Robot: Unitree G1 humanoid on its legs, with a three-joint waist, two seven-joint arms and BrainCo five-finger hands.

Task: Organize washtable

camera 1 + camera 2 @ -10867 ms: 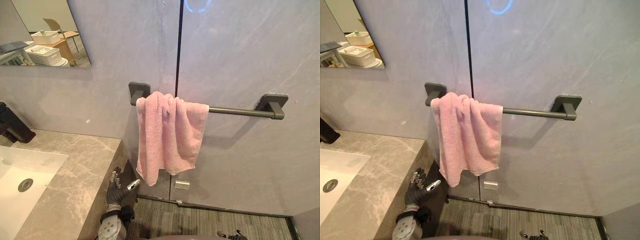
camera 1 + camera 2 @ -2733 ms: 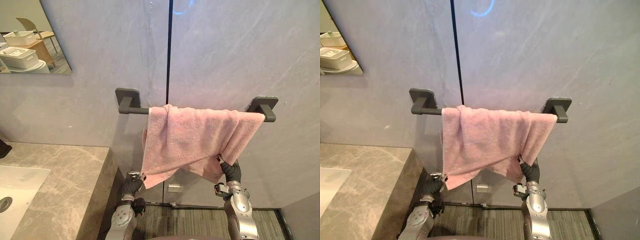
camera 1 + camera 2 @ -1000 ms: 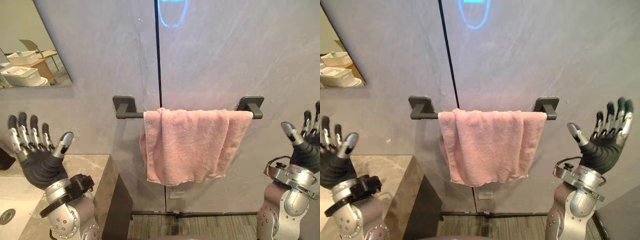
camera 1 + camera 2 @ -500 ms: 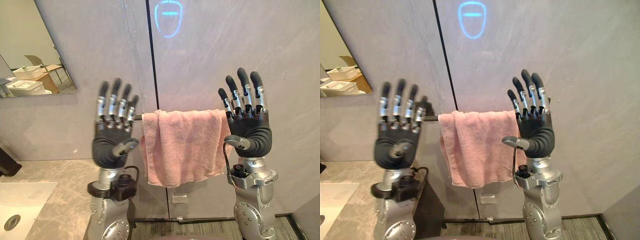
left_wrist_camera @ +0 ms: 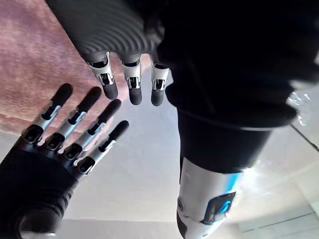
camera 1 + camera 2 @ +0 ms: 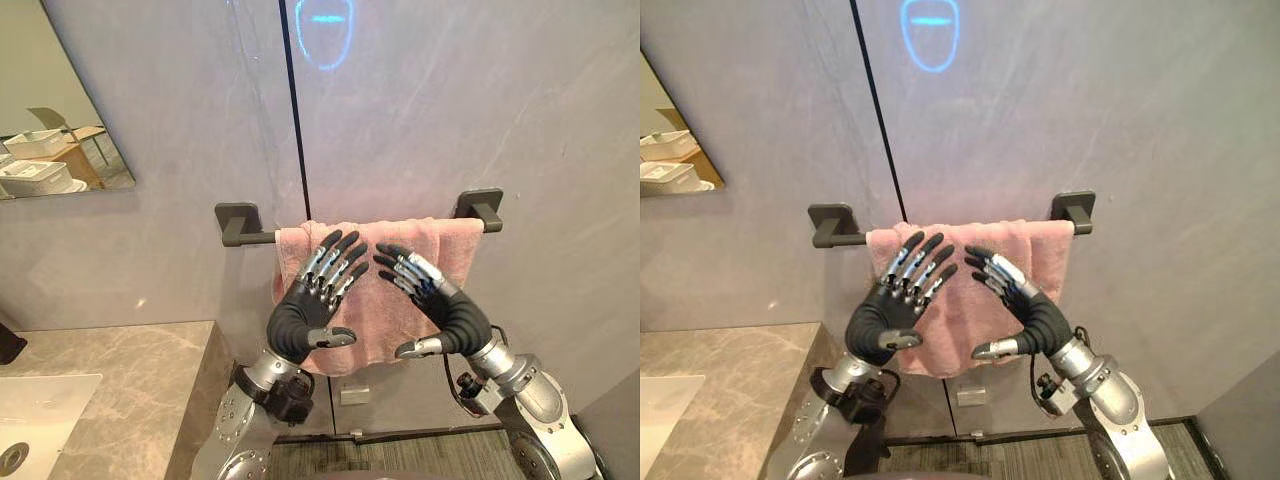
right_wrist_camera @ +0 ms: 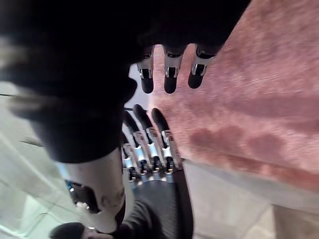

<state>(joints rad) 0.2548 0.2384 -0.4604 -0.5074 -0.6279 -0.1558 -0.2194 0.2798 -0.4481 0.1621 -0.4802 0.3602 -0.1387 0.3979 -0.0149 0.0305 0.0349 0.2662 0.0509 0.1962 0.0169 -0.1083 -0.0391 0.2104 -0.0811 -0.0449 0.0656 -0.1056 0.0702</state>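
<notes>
Position: the pink towel (image 6: pixel 452 250) hangs over the dark towel bar (image 6: pixel 258 238) on the grey wall (image 6: pixel 520 120), spread across most of the bar's right-hand length. The left end of the bar is bare.

Hands: the left hand (image 6: pixel 300 310) and right hand (image 6: pixel 450 315) are raised in front of the towel with palms angled toward each other. The fingers (image 6: pixel 335 262) of both are straight and slightly fanned, with the tips of the two hands close together. Neither hand holds anything.

Step in hand, as judged: a final check or smoothing of the hung towel. To do it well:
- Lay flat palms on the cloth and stroke downward and outward from the centre.
- Keep the pressure light, so the towel does not slide along or off the bar.
- Keep the fingers straight, as a curled finger could snag the pile and pull the front layer longer than the back.
- Finish with the lower hem level.

Not verifiable:
- The hands cover the middle of the towel, so any creases there cannot be assessed.
- Whether the fingertips touch the cloth or stand just off it cannot be told, even in the wrist views.
- The layer behind the bar is hidden.
- The table (image 6: pixel 120 370) and its sink (image 6: pixel 40 410) are cut off at the lower left, so their order cannot be judged.
- The mirror (image 6: pixel 50 120) is also cropped.
</notes>
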